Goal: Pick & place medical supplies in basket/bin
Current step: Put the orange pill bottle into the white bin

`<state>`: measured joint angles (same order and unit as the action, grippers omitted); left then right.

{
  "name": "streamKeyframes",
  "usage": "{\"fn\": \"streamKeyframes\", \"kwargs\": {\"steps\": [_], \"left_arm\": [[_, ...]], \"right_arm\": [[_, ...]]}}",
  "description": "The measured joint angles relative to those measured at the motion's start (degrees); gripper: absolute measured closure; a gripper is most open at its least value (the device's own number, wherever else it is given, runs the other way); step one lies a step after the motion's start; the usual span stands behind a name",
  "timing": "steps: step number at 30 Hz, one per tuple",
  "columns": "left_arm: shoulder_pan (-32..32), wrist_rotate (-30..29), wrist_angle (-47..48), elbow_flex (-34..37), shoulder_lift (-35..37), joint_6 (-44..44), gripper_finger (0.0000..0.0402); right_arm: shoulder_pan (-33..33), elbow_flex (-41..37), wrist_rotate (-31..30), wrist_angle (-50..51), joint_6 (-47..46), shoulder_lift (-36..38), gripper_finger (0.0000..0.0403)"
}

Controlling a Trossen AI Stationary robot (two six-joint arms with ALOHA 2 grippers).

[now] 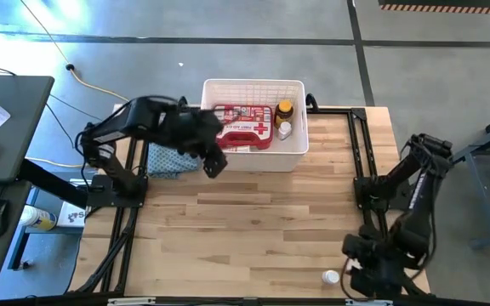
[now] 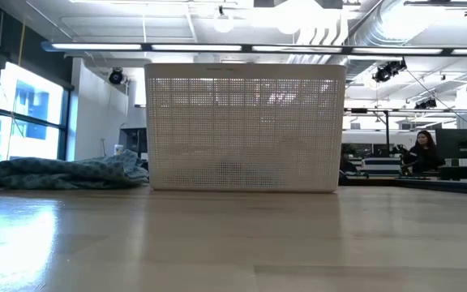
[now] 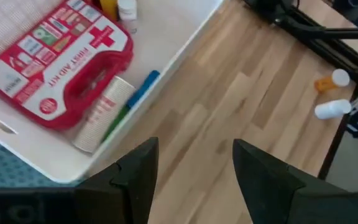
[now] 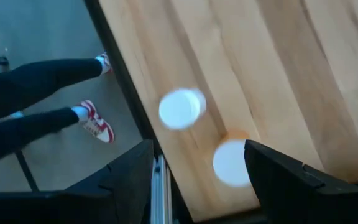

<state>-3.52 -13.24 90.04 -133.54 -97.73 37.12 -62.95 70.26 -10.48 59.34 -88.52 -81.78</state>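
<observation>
The white basket (image 1: 253,160) stands at the table's far middle. In it lie the red first-aid case (image 3: 58,65), an amber yellow-capped bottle (image 1: 284,110), a small white bottle (image 1: 285,130), and green and blue tubes (image 3: 132,102) beside a white roll. My left gripper (image 3: 194,149) hangs open and empty above the basket's near left corner (image 1: 213,163). My right gripper (image 4: 199,149) is open over the table's near right corner, above two white-capped bottles (image 4: 181,108) (image 4: 232,163) standing on the wood; it touches neither. Only one of them (image 1: 331,277) shows fully in the high view.
A blue patterned cloth (image 2: 71,172) lies crumpled left of the basket. Bare wood stretches between the basket and the near edge. A person's legs in red and white shoes (image 4: 98,127) stand on the floor just past the table edge by my right gripper.
</observation>
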Motion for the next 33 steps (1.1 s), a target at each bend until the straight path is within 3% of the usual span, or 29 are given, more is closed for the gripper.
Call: {"fn": "streamKeyframes", "kwargs": {"steps": [11, 20, 27, 33], "left_arm": [[-12.25, -6.92, -0.02, 0.05, -0.94, 12.77, 0.0165], [-18.19, -7.16, -0.04, -0.02, -1.69, 19.75, 0.0165], [-18.51, -7.66, -0.07, 0.03, -1.84, 20.18, 0.0165], [-16.07, -7.07, -2.61, 0.03, -1.82, 19.19, 0.0165]], "right_arm": [[-5.79, -0.66, 0.17, 8.56, -1.73, -2.03, 0.016], [-5.54, -11.7, 8.46, -3.77, -2.96, -2.6, 0.016], [-6.46, -12.26, 5.27, -6.7, -2.5, -2.52, 0.0157], [-6.48, -12.26, 3.99, -6.93, -1.2, -2.56, 0.0126]]}}
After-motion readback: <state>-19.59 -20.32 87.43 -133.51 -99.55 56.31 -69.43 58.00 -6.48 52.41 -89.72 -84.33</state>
